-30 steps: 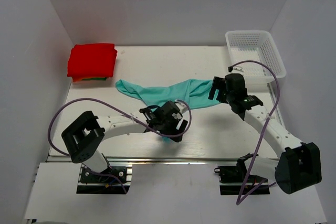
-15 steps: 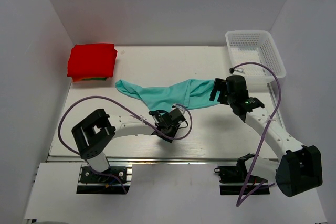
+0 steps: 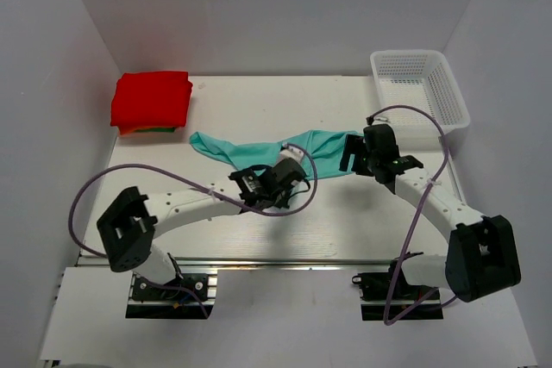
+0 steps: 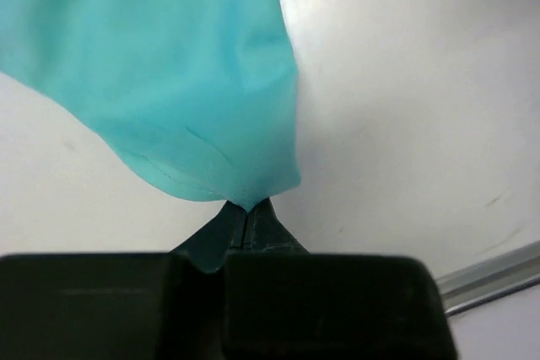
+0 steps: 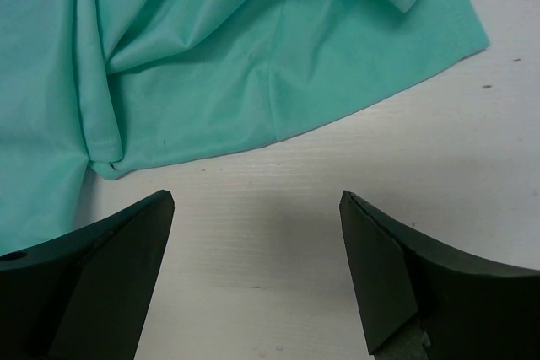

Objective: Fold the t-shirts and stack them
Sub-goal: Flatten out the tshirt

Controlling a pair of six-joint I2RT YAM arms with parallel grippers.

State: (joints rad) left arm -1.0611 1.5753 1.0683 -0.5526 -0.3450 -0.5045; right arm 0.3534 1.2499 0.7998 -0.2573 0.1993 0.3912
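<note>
Teal t-shirt point(image 3: 259, 152) lies unfolded and bunched in a long strip across the middle of the tabletop point(image 3: 259, 105), one narrow end pointing left, the wider end to the right. Left hand point(image 4: 246, 212) sits at the near edge of the teal t-shirt, about mid-strip. In the left wrist view its two fingers are pressed together with a stitched hem corner of the cloth pinched between the tips, and the fabric fans out above them, so it is clamped on the shirt. Whether that corner is raised off the surface cannot be told from the wrist view. Right hand point(image 5: 256, 200) is at the right end of the teal t-shirt with its fingers spread wide apart and nothing between them. The right wrist view shows bare tabletop in the gap and the wrinkled cloth edge just beyond the fingertips, close but not touching. Red t-shirt point(image 3: 152, 99) is folded into a neat square well away to the far left of the teal t-shirt, near the tabletop's back left corner. An orange edge point(image 3: 138, 132) peeks out under its near side, with a hint of green beside it. White mesh basket point(image 3: 457, 96) stands to the far right of the teal t-shirt, at the back right corner, apart from the cloth.
</note>
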